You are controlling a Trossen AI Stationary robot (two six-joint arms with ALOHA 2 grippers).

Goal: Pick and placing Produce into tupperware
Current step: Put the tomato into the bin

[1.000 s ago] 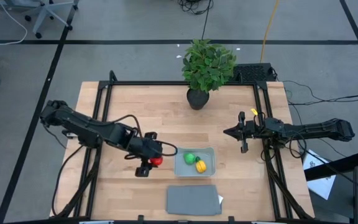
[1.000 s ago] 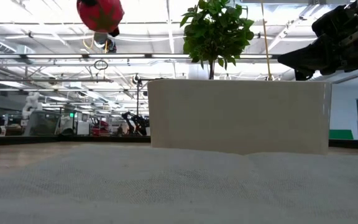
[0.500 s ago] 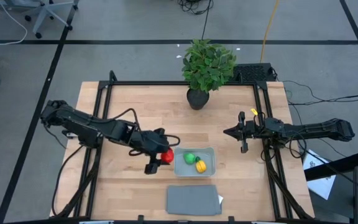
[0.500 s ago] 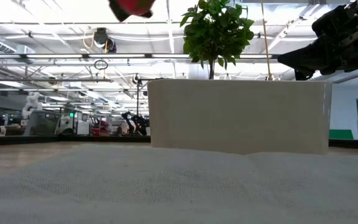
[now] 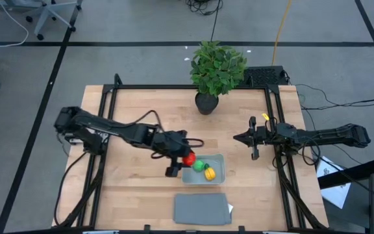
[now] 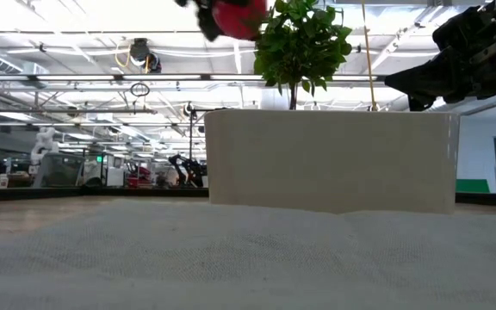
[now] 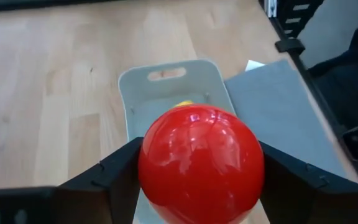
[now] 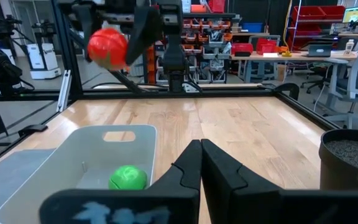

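Bright, even light — blurred foreground

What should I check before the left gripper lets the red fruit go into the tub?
1. Grip: left gripper clamps the red fruit on both sides: ok.
2. Position: fruit is at the tupperware left edge, not clearly over the middle: not ok.
3. Landing room: green fruit and yellow fruit leave bare tub floor: ok.
4. Drop height above the tub: still high: not ok.
5. Right gripper is shut, parked away from the tub: ok.
6. Grey cloth lies beside the tub, not blocking it: ok.
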